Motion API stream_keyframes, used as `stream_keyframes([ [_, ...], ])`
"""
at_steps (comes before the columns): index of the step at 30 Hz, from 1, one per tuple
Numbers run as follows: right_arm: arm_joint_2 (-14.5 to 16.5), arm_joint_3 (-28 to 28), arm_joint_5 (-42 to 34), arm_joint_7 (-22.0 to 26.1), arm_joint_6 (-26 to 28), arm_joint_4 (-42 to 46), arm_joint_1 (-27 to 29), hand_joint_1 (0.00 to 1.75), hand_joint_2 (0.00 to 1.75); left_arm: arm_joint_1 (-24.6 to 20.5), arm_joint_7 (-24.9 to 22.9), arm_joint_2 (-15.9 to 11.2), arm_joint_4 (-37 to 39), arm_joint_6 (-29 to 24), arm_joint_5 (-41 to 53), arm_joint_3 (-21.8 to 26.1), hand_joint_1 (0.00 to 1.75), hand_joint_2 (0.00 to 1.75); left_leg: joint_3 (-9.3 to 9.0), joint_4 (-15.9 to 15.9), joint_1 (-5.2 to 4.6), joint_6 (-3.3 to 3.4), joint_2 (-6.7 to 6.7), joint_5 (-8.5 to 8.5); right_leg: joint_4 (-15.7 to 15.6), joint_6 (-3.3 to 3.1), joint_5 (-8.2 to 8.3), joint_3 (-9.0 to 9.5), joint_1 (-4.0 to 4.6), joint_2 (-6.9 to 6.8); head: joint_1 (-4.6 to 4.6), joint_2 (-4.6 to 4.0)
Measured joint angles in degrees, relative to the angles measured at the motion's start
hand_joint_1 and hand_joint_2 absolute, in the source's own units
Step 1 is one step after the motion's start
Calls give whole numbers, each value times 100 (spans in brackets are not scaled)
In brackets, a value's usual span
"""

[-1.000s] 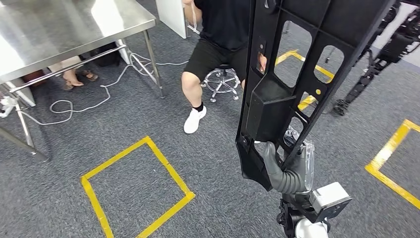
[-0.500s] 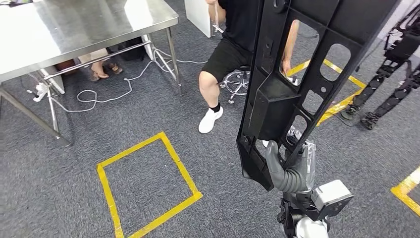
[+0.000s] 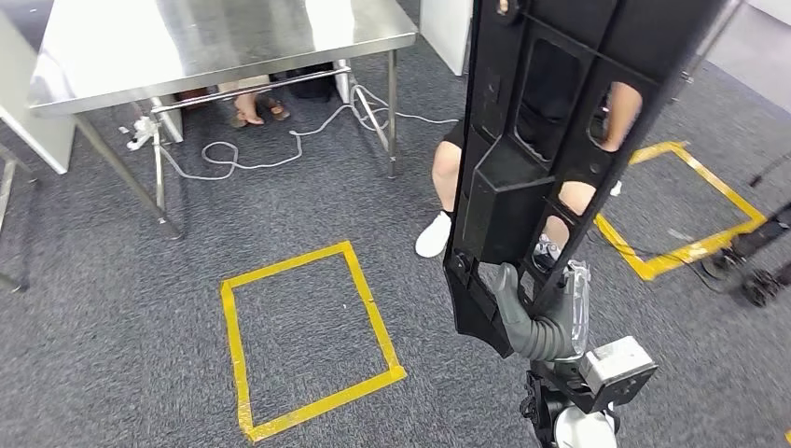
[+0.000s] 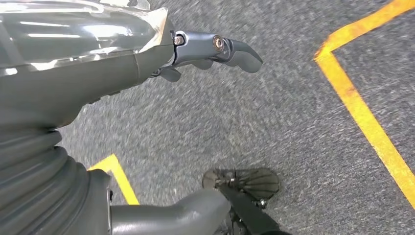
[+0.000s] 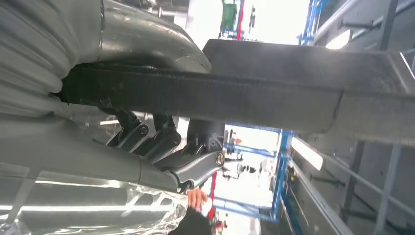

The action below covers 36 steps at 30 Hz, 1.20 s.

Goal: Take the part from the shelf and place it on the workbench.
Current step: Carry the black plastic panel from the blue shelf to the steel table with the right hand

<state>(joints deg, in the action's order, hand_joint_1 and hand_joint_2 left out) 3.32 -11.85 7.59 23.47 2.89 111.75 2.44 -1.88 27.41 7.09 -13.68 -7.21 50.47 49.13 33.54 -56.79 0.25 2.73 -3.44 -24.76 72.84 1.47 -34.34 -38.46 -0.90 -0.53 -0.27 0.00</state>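
One long black plastic frame part [image 3: 550, 140] stays gripped upright by the right hand [image 3: 541, 322], the left hand [image 4: 215, 49] hangs empty, and the steel workbench [image 3: 224, 42] has swung closer at 11 o'clock, so placing nears.

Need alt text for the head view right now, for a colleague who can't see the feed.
The robot's right hand holds a long black part upright, close to the camera. Behind it, a person sits on a stool on grey carpet near a steel table, with a cable underneath. Yellow tape squares mark the floor.
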Motion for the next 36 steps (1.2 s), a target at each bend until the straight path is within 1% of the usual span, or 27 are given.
stream_keyframes([
  [2,-5,-1,-1,0,-1,-8,-5,175,175,5,-3,25,0,3,0,0,0,175,-13,-31,20,-42,-167,-27,-674,126,368,241,-53,106,5,0],
  [3,-6,-2,-1,0,-2,-11,-9,175,175,6,-5,33,-1,4,0,1,0,175,-3,-71,18,-80,-242,-56,-1028,154,527,377,-76,194,11,-1],
  [5,-9,-5,0,-1,-5,-17,-18,175,175,10,-7,38,-2,4,0,1,0,175,34,-136,14,-153,-341,-110,-1366,95,657,526,-89,287,14,-1],
  [7,-10,-8,0,-1,-7,-22,-35,175,175,30,-10,37,-3,4,0,1,0,175,61,-148,35,-202,-392,-128,-1374,-31,664,554,-68,215,10,-1],
  [8,-8,-10,-1,-1,-7,-23,-47,175,175,43,-11,39,-3,4,0,1,0,175,72,-173,43,-223,-331,-144,-1379,-70,667,563,-68,181,8,-1],
  [10,-3,-13,-3,0,-7,-22,-65,175,175,47,-10,45,-3,5,-1,0,0,175,195,-464,45,-275,-41,-310,-1392,-145,667,590,-78,92,-32,-1],
  [11,-3,-13,-3,0,-7,-22,-67,175,175,38,-8,50,-3,6,-3,0,0,175,346,-774,44,-301,137,-469,-1392,-171,656,600,-64,42,-54,-1],
  [12,-3,-13,-3,0,-7,-22,-64,175,175,27,-3,52,-4,7,-5,0,0,175,545,-1153,48,-321,245,-642,-1392,-197,644,606,-48,-17,-73,0],
  [13,-5,-14,-2,0,-7,-22,-62,175,175,17,5,53,-4,9,-11,0,0,175,740,-1501,54,-331,298,-770,-1391,-213,631,610,-32,-79,-71,0],
  [14,-6,-15,-1,0,-7,-22,-61,175,175,13,14,54,-4,14,-19,0,0,175,870,-1710,55,-329,320,-809,-1390,-227,620,615,-17,-142,-75,0],
  [15,-6,-16,4,-1,-7,-22,-62,175,175,11,23,55,-5,26,-31,0,0,175,894,-1714,52,-313,331,-741,-1390,-238,608,624,-2,-200,-74,-1],
  [16,-6,-20,13,-4,-7,-17,-64,175,175,8,31,56,-6,41,-43,1,0,175,790,-1485,42,-276,354,-578,-1391,-245,594,641,16,-258,-75,-1],
  [17,-6,-25,23,-9,-8,-7,-67,175,175,0,35,56,-9,59,-52,1,0,175,596,-1106,18,-214,424,-378,-1394,-248,579,663,31,-312,-76,-2],
  [18,-5,-31,36,-14,-10,8,-71,175,175,-14,38,51,-19,79,-58,1,0,175,400,-737,-17,-138,552,-231,-1396,-244,562,686,48,-366,-67,-2],
  [20,-6,-40,50,-22,-13,40,-79,175,175,-57,46,54,-41,106,-60,0,0,175,168,-283,-95,-11,752,-108,-1406,-211,533,720,56,-471,-55,-1],
  [21,-5,-43,55,-32,-15,50,-82,175,175,-75,53,55,-51,116,-60,0,0,175,155,-240,-123,22,769,-122,-1418,-184,523,735,51,-530,-53,-1],
  [22,-4,-48,63,-48,-18,60,-86,175,175,-88,61,61,-54,123,-61,0,0,175,144,-198,-139,44,709,-111,-1448,-156,520,762,48,-588,-60,-1],
  [23,-3,-51,88,-73,-21,72,-93,175,175,-91,70,64,-58,136,-61,0,0,175,99,-129,-125,57,641,-75,-1455,-130,510,781,48,-577,-63,0],
  [25,-5,-56,166,-127,-26,97,-116,175,175,-92,89,77,-67,165,-60,1,0,175,-11,39,-78,84,529,9,-1267,-114,396,723,51,-357,-57,0],
  [27,-11,-55,248,-177,-26,106,-123,175,175,-102,104,92,-79,191,-59,2,0,175,-60,111,-45,97,429,54,-620,-132,126,402,21,-78,-42,-1],
  [29,-19,-56,304,-214,-24,103,-107,175,175,-109,120,106,-91,218,-59,2,0,175,-62,107,-38,94,322,53,8,-98,-50,32,-9,3,-28,-1],
  [30,-21,-56,330,-226,-19,101,-104,175,175,-106,131,115,-96,236,-59,2,0,175,-67,102,-33,82,273,44,71,-47,-13,-42,-23,10,-29,-1],
  [31,-23,-55,350,-226,-14,102,-107,175,175,-102,141,122,-98,252,-60,2,0,175,-74,91,-24,63,233,32,-105,18,119,4,-36,11,-27,-1],
  [33,-25,-54,386,-227,-6,102,-125,175,175,-96,156,137,-103,284,-61,2,0,175,-81,32,-9,-7,165,-17,-880,131,497,308,-69,16,-21,-1],
  [34,-25,-54,398,-227,-5,104,-133,175,175,-96,163,141,-107,300,-61,2,0,175,-73,-11,-12,-53,140,-54,-1206,137,636,451,-77,22,-17,-1],
  [35,-25,-55,409,-228,-5,105,-139,175,175,-96,170,144,-112,320,-60,2,0,175,-61,-46,-19,-93,124,-84,-1409,112,715,540,-77,28,-19,-1],
  [36,-25,-55,416,-229,-5,107,-143,175,175,-93,178,144,-118,341,-60,1,0,175,-49,-65,-24,-125,117,-102,-1463,65,734,564,-65,33,-20,-1],
])
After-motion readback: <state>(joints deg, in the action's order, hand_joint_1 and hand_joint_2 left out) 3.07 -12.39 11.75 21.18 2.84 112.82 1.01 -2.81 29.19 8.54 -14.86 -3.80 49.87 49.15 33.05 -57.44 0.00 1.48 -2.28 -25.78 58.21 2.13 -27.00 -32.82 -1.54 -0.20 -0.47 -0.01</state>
